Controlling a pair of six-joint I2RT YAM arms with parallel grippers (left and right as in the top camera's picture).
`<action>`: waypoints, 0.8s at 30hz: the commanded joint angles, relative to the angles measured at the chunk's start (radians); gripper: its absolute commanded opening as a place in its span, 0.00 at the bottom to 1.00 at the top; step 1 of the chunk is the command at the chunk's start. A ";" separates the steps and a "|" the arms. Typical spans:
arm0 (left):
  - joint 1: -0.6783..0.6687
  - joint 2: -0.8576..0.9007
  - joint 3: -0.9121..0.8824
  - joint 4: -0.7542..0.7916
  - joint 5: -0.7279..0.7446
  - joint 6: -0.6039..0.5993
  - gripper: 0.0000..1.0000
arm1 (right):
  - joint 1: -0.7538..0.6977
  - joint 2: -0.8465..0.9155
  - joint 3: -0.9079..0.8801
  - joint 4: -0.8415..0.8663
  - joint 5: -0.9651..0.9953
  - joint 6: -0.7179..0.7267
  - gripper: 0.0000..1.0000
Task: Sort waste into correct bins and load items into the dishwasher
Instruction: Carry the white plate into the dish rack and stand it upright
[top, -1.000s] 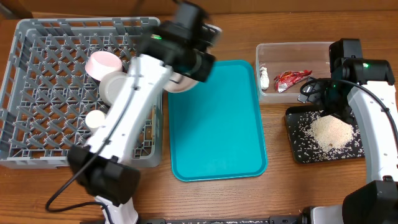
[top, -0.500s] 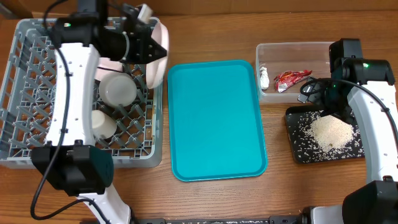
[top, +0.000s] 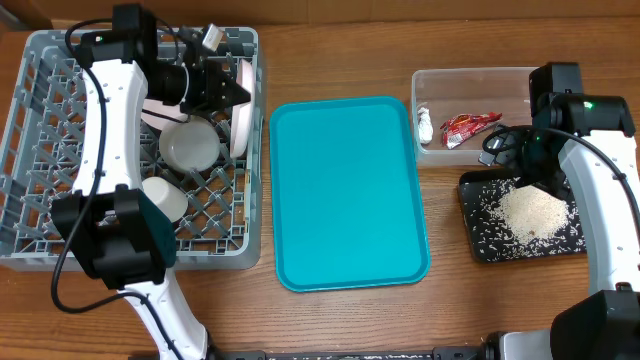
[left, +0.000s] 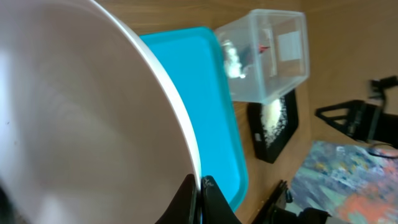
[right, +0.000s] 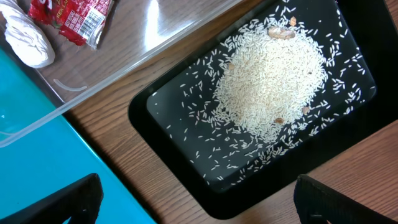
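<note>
Your left jaws pinch the rim of the white plate, held on edge in the grey rack near its right wall, beside the grey-green bowl. Your right jaws hang spread wide over the rice in the black tray.

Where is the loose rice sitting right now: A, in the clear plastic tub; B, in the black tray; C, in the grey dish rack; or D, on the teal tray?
B: the rice grains lie heaped and scattered inside the black tray, as the right wrist view shows.
</note>
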 joint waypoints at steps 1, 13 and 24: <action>0.018 0.031 0.001 -0.024 -0.097 0.029 0.23 | -0.005 -0.021 0.028 0.007 0.000 -0.002 1.00; 0.005 -0.106 0.004 -0.005 -0.460 -0.127 0.74 | 0.028 -0.021 0.028 0.335 -0.468 -0.289 1.00; -0.054 -0.274 0.004 -0.179 -0.892 -0.393 1.00 | 0.153 -0.019 0.028 0.418 -0.333 -0.335 1.00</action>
